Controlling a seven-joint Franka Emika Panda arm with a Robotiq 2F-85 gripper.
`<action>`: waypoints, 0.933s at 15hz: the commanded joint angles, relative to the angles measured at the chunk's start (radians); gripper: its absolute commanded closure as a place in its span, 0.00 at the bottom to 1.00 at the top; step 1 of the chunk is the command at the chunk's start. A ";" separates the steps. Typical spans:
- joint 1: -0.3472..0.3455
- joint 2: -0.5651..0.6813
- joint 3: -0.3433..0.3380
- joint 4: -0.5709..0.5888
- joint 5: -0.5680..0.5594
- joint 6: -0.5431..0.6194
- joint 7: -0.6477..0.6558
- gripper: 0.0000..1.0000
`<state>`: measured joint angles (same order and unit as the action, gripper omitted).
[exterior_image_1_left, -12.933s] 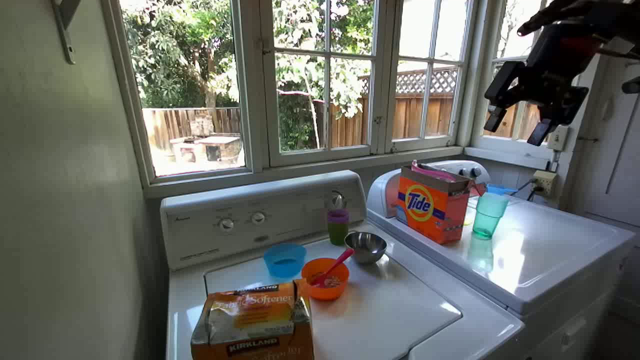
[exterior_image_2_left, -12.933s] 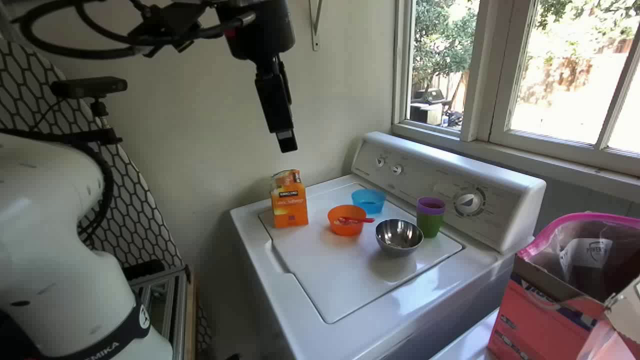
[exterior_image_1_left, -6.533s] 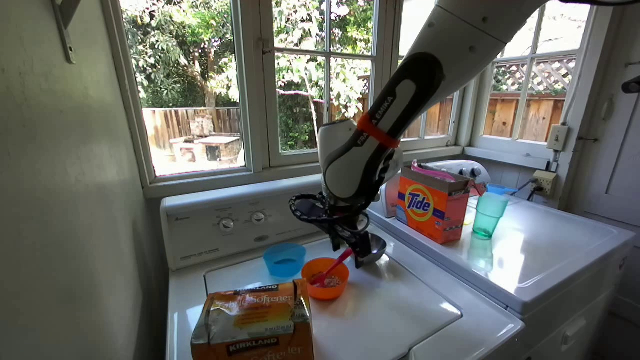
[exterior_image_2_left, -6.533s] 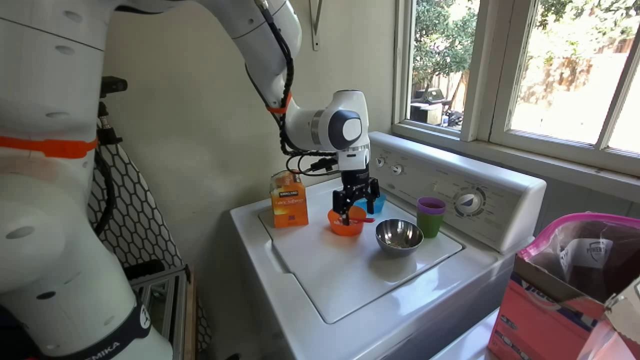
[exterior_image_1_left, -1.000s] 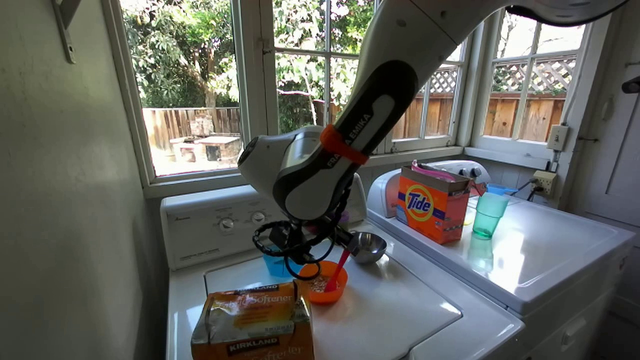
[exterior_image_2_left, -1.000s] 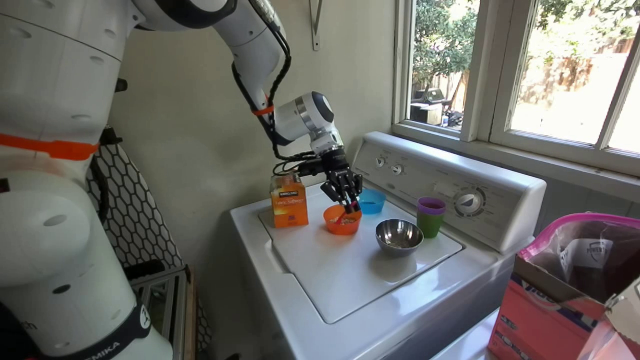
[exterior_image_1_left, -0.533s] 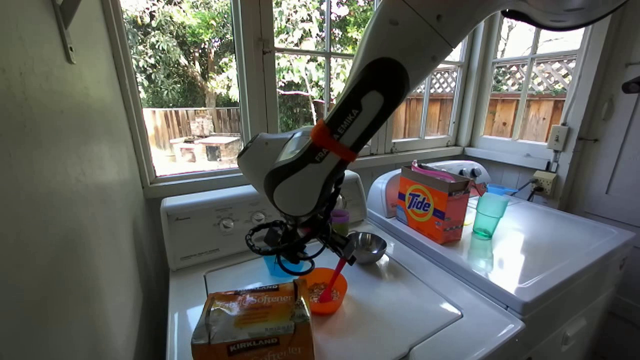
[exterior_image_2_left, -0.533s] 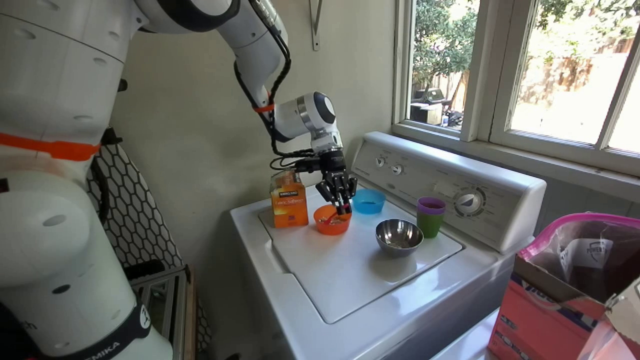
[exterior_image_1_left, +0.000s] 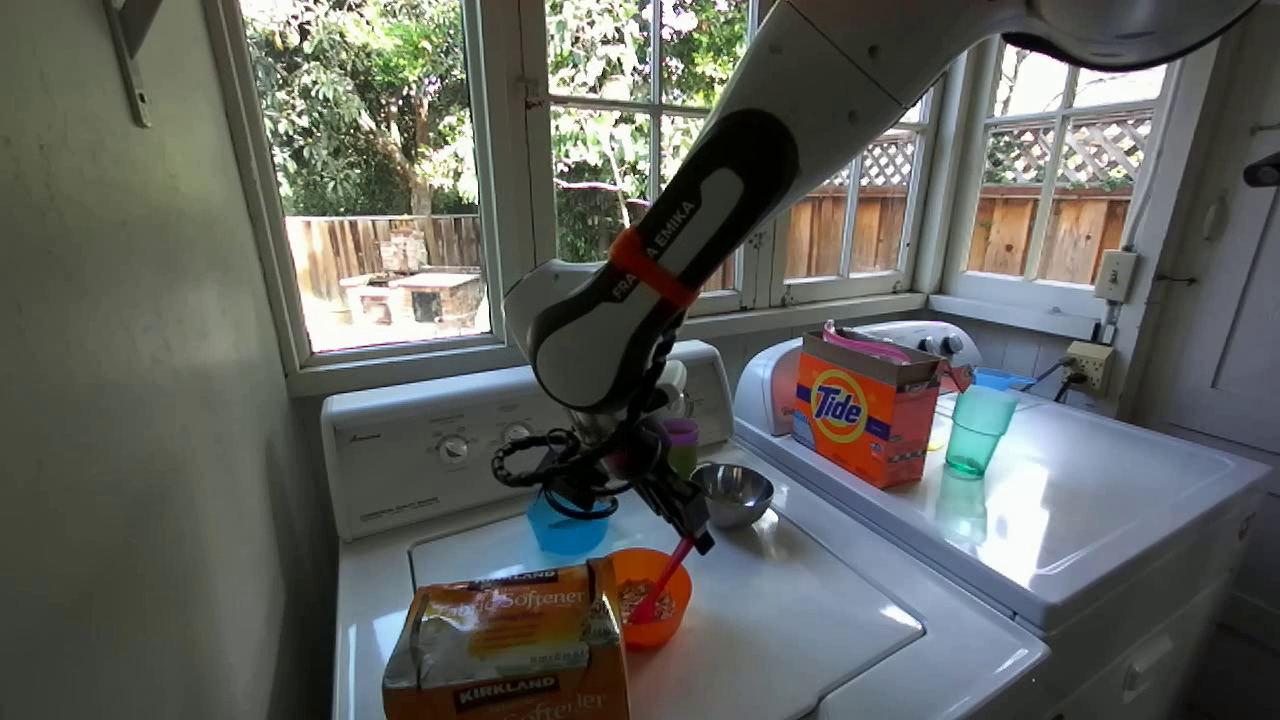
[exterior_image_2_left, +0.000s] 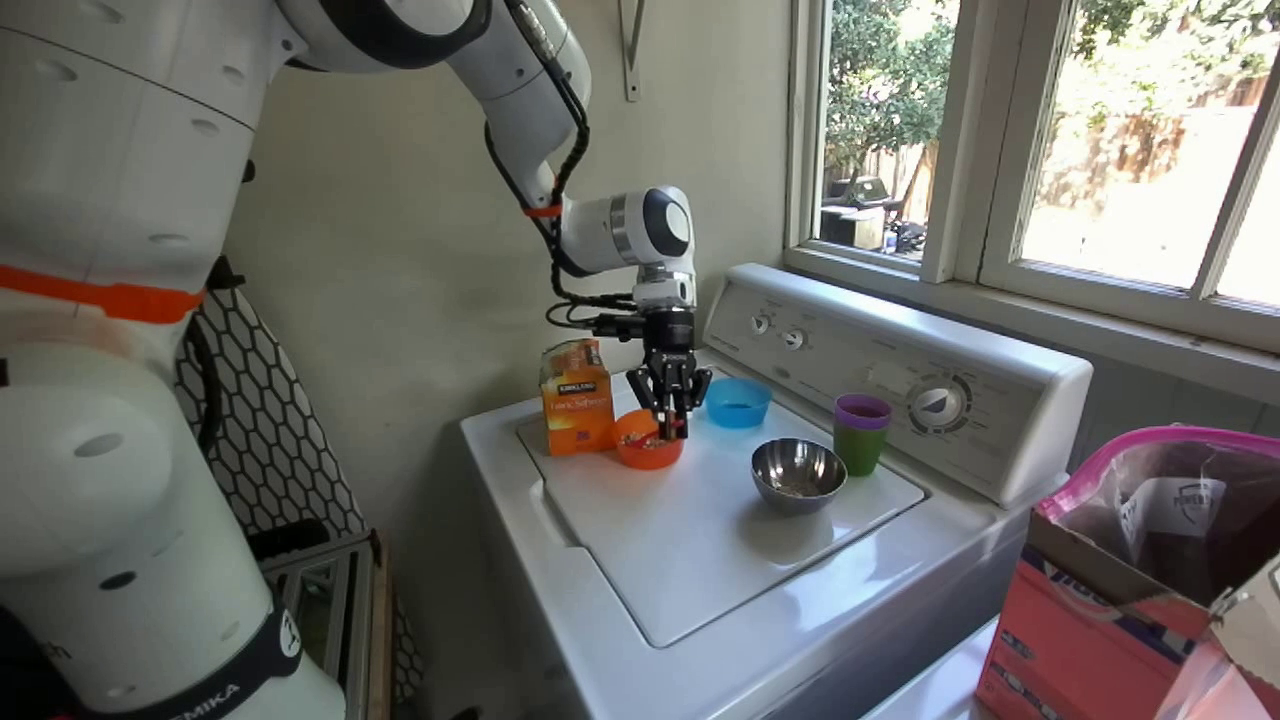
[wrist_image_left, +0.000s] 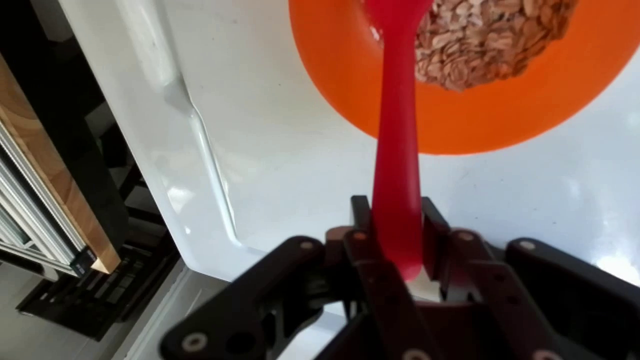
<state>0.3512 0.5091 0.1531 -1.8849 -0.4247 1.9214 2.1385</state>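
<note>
My gripper (wrist_image_left: 396, 207) is shut on the handle end of a red spoon (wrist_image_left: 397, 145), with one finger on either side of it. The spoon slants down into an orange bowl (wrist_image_left: 480, 145) of brown flakes, its scoop end among them. In both exterior views the gripper (exterior_image_1_left: 698, 540) (exterior_image_2_left: 672, 432) points down by the rim of the orange bowl (exterior_image_1_left: 657, 634) (exterior_image_2_left: 648, 459). That bowl sits right beside the orange Kirkland fabric softener box (exterior_image_1_left: 510, 640) (exterior_image_2_left: 578, 415); whether they touch I cannot tell.
A blue bowl (exterior_image_2_left: 738, 405) and a steel bowl (exterior_image_2_left: 798, 480) stand on the white washer lid (exterior_image_2_left: 660, 560). Near the control panel is a green and purple cup (exterior_image_2_left: 861, 435). On the adjoining machine are a Tide box (exterior_image_1_left: 862, 410) and a green cup (exterior_image_1_left: 980, 430).
Earlier the gripper stood open high up and off to the side; now it holds the spoon. Over the last second the orange bowl slid toward the Kirkland box, and the wrist turned more upright.
</note>
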 joint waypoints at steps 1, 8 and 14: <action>-0.025 0.027 -0.013 0.021 0.110 0.028 -0.059 0.94; -0.074 0.037 -0.030 0.012 0.261 0.095 -0.157 0.94; -0.093 0.044 -0.044 -0.002 0.357 0.170 -0.222 0.94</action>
<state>0.2657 0.5429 0.1163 -1.8782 -0.1284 2.0420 1.9604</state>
